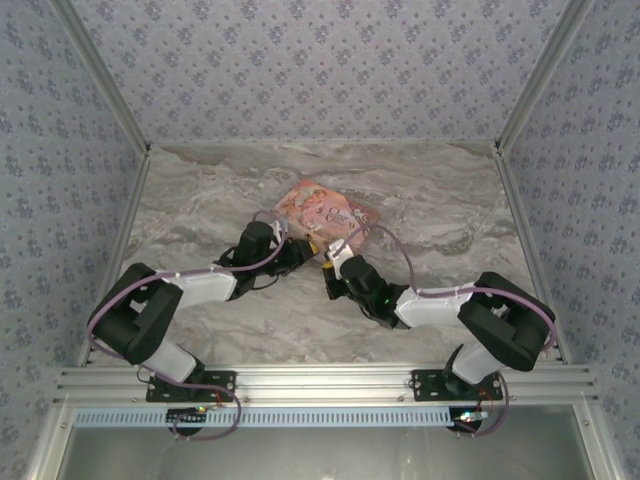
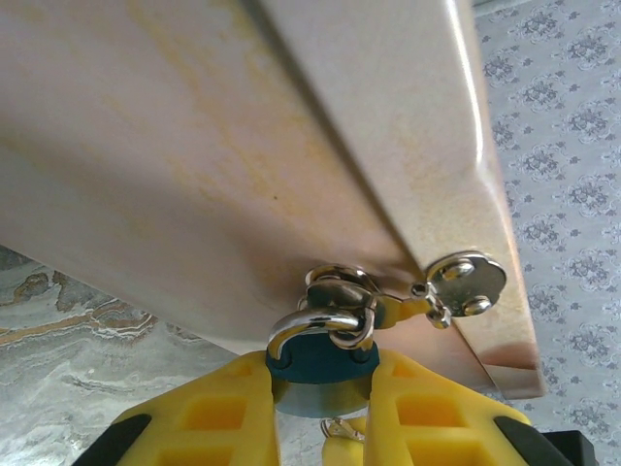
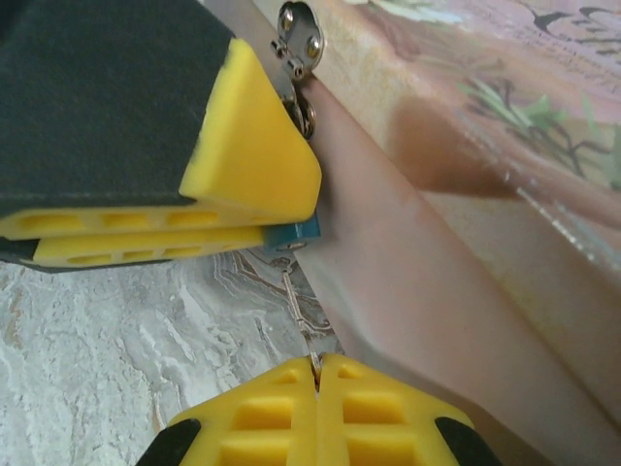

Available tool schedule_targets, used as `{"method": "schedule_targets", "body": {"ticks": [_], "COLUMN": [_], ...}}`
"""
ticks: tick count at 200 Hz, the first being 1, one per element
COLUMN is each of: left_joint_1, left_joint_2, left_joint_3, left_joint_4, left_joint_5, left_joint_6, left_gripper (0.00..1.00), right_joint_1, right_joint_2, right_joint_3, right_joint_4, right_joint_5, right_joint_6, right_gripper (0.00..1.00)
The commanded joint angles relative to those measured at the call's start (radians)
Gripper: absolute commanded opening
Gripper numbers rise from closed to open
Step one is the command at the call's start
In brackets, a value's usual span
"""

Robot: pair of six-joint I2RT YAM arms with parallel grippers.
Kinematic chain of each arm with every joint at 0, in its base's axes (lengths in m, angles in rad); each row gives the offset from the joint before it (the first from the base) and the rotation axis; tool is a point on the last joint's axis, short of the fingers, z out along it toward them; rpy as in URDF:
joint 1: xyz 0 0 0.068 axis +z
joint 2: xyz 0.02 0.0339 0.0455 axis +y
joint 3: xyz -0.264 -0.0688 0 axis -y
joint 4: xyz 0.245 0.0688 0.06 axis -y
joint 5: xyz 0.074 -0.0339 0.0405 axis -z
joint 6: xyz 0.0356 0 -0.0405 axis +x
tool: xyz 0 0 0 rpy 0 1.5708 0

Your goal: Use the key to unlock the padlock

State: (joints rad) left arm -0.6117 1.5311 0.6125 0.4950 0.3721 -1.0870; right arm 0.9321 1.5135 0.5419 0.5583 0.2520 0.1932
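The small blue-teal padlock (image 2: 320,361) sits clamped between the yellow fingers of my left gripper (image 2: 323,386). Its silver shackle (image 2: 309,320) hooks through the metal clasp (image 2: 466,283) on the pink box's edge. In the right wrist view my right gripper (image 3: 317,367) is shut on the thin silver key (image 3: 299,296). The key runs up to the bottom of the padlock (image 3: 296,231), which pokes out from the left gripper's fingers (image 3: 146,243). From above, both grippers, left (image 1: 303,254) and right (image 1: 330,268), meet tip to tip at the box's near edge.
The pink illustrated box (image 1: 325,212) lies on the marbled table (image 1: 200,200), just beyond the grippers. Patterned walls enclose the table on three sides. Purple cables loop over both arms.
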Motion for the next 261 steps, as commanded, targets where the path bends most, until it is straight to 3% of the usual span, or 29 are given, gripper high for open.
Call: {"method": "schedule_targets", "body": {"ticks": [1, 94, 165, 261], "left_joint_1": [-0.007, -0.01, -0.01, -0.01], "left_joint_2": [-0.031, -0.031, -0.025, -0.018], "left_joint_3": [0.044, 0.046, 0.047, 0.043], "left_joint_4": [0.037, 0.035, 0.038, 0.042], "left_joint_5": [-0.007, -0.002, 0.002, 0.002], "left_joint_6": [-0.009, -0.017, -0.02, -0.026], "left_gripper": [0.21, 0.21, 0.21, 0.21], "right_joint_1": [0.007, 0.006, -0.001, -0.016], "right_joint_2": [0.021, 0.055, 0.062, 0.038], "right_joint_3": [0.032, 0.054, 0.053, 0.025], "right_joint_4": [0.026, 0.018, 0.054, 0.096], "right_joint_5": [0.035, 0.061, -0.003, 0.001], "right_joint_6": [-0.008, 0.012, 0.014, 0.04], "right_gripper": [0.0, 0.0, 0.0, 0.0]}}
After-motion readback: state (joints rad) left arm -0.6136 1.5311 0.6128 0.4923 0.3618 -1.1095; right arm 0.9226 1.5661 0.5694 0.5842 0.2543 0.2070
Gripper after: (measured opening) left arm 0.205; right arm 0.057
